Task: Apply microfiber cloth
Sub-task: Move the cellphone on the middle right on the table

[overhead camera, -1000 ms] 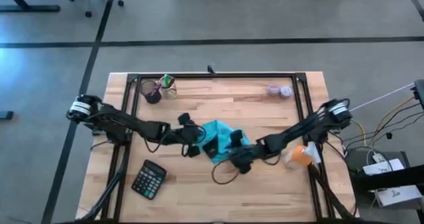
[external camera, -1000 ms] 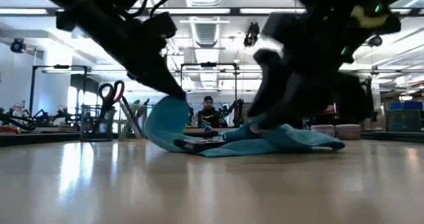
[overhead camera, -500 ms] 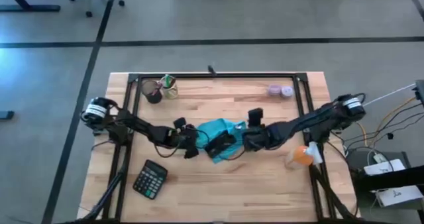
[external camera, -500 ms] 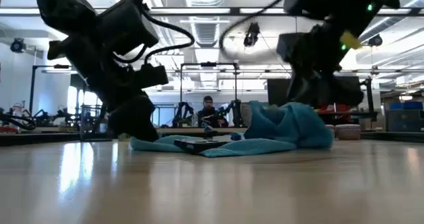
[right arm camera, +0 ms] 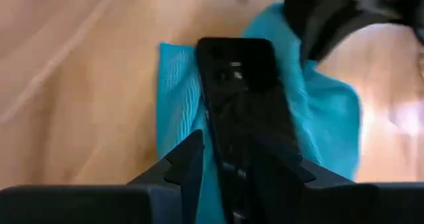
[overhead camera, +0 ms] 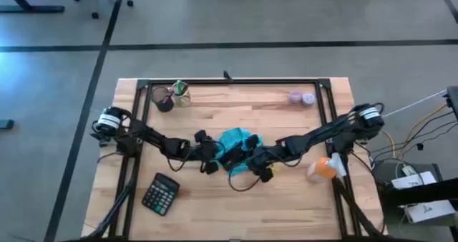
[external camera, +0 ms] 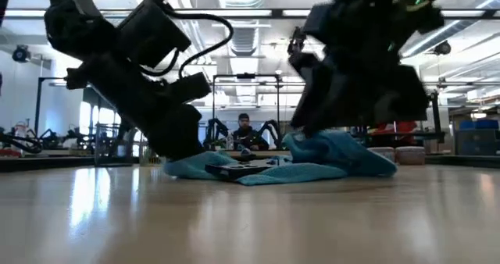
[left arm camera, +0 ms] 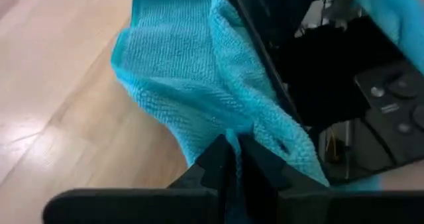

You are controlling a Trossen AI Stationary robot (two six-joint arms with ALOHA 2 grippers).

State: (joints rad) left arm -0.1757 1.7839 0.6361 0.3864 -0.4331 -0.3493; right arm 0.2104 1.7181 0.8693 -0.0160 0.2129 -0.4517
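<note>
Two claws at the cloth (overhead camera: 235, 143): left claw (left arm camera: 232, 159) clamped on its edge; right claw (right arm camera: 230, 159) apart over phone (right arm camera: 246, 91).

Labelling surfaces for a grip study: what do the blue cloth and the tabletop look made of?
The microfiber cloth looks like soft knitted fabric, matte, with a fine looped weave and limp folds. The table looks like pale wooden planks, smooth and probably sealed, since the low view shows sheen.

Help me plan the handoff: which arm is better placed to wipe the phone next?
Probably the left: the left gripper is pinching the soft turquoise microfiber cloth beside the flat black phone; the right gripper hovers open, empty.
</note>
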